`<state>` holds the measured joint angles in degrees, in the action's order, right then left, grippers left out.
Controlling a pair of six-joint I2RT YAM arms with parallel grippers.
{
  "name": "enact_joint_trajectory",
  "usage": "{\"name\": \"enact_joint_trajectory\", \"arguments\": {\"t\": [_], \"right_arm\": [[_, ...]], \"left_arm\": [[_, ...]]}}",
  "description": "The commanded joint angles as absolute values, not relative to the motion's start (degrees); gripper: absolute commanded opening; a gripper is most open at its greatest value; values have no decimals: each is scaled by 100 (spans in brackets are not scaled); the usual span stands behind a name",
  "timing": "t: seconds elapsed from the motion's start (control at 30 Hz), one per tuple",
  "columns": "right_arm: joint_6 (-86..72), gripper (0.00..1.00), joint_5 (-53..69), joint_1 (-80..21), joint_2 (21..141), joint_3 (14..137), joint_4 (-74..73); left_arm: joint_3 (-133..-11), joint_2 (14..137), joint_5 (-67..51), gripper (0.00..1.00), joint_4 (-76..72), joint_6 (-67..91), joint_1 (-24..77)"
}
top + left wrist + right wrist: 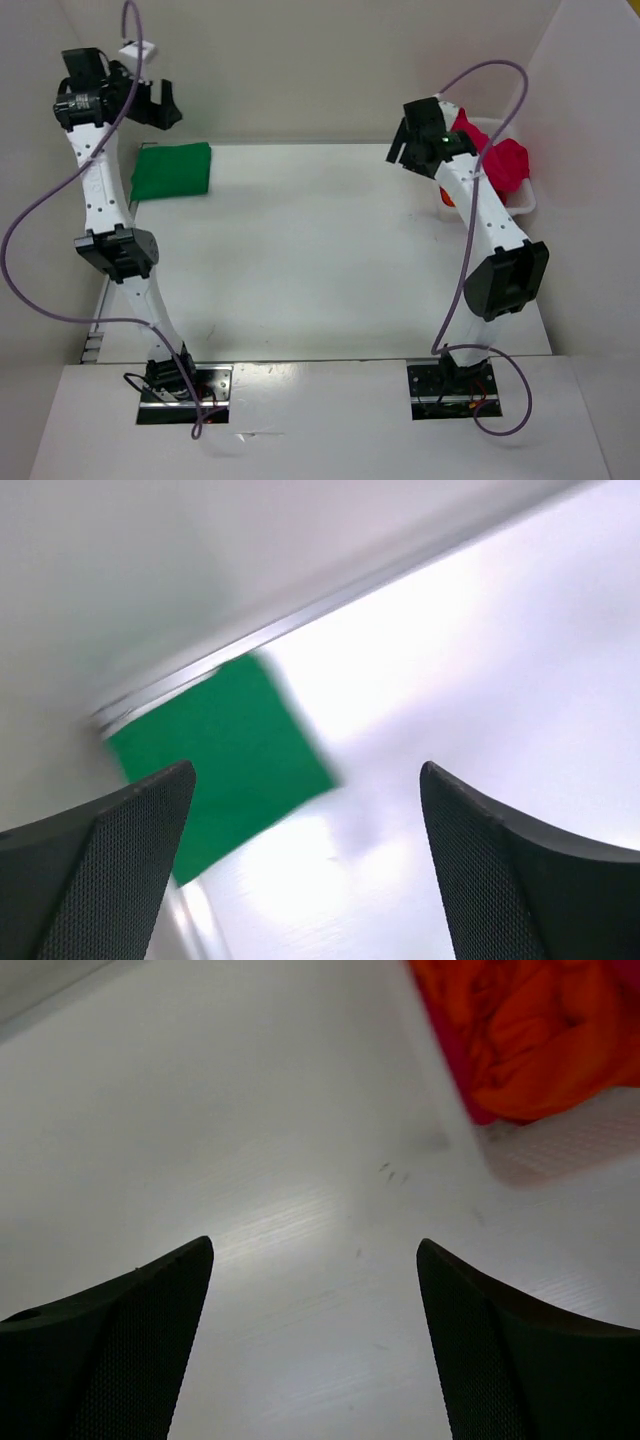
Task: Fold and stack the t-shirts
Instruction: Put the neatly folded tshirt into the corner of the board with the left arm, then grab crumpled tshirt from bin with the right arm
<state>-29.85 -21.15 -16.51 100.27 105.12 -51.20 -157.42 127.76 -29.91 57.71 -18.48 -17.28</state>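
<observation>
A green t-shirt (172,170) lies folded into a flat rectangle at the table's far left corner. It also shows in the left wrist view as a green t-shirt (225,770) against the back wall. My left gripper (160,105) (307,770) hangs above it, open, with nothing between its fingers. A magenta-red t-shirt (505,165) lies crumpled in the white basket (527,203) at the far right. An orange t-shirt (540,1030) is bunched beside it, with a strip of magenta (462,1085) along its edge. My right gripper (405,150) (312,1245) is open over bare table, left of the basket.
White walls close the table at the back and on both sides. The basket's rim (560,1145) stands close to the right of my right fingers. Purple cables loop off both arms.
</observation>
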Motion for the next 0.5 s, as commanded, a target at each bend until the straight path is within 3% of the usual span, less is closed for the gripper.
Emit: {"name": "enact_joint_trajectory", "arguments": {"t": [0.0,0.17,0.47], "right_arm": [[-3251,87,-3057,-1153,9869,10152,-4475],[-3524,90,-3839,-757,10309,10204,-3824],[-3823,90,-4043,-1,11503,10862,-3673]], "left_arm": [[-14698,12130,-3843,100,6574,-2407,-523],[-11968,11234,-4060,100,5583,-1935,-150],[-10838,11180,-3753,100,5335,-1802,255]]}}
